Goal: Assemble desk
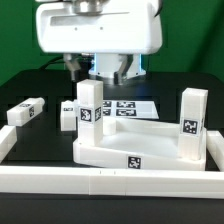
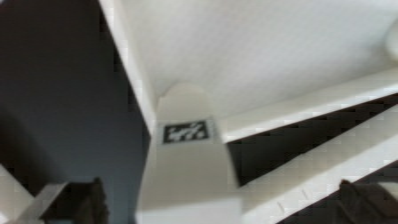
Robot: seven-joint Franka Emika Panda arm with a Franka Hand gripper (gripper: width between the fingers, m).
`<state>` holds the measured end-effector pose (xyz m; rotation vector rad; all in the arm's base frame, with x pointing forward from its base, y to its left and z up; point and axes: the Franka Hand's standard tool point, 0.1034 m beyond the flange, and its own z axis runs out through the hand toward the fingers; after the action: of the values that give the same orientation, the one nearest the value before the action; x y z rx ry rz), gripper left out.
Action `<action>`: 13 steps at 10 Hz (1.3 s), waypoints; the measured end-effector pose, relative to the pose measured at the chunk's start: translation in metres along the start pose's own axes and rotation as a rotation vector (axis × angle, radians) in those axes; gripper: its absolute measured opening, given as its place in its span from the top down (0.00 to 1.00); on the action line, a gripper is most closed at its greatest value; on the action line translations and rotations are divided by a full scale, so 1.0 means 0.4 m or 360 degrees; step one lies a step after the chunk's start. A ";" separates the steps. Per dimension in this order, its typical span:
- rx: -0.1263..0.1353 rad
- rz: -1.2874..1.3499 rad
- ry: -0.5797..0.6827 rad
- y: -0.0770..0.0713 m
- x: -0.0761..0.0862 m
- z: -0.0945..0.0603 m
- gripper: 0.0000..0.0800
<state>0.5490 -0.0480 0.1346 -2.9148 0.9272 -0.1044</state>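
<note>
tabletop point(image 1: 150, 150): white tray with raised rim, flat on the black table point(image 1: 40, 138), below the fingers; tag on its near wall.
corner leg point(image 1: 90, 105): upright at the tabletop corner on the exterior view's left, straight under the fingers. Wrist view shows it between the two fingertips, with a gap on each side.
fingers point(image 2: 68, 200): spread wide, gripping nothing.
gripper point(image 1: 98, 69): hangs above the corner leg, no contact.
second upright leg point(image 1: 192, 122): tabletop's end at the exterior view's right — well apart from the fingers.
lying leg point(image 1: 25, 113): on the table, well off to the exterior view's left of the fingers.
small leg point(image 1: 68, 116): just beside the corner leg, outside the tray.
marker board point(image 1: 128, 105): flat on the table behind the tray, below the fingers.
border rail point(image 1: 110, 182): along the near edge — close to the corner leg.
</note>
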 end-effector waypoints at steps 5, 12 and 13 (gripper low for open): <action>0.0001 0.0063 -0.0009 -0.041 -0.043 0.017 0.19; -0.0002 0.0320 -0.0024 -0.047 -0.096 0.023 0.19; 0.0004 0.0352 -0.0028 -0.041 -0.109 0.031 0.19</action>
<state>0.5240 -0.0085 0.1223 -2.7829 1.2360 -0.0657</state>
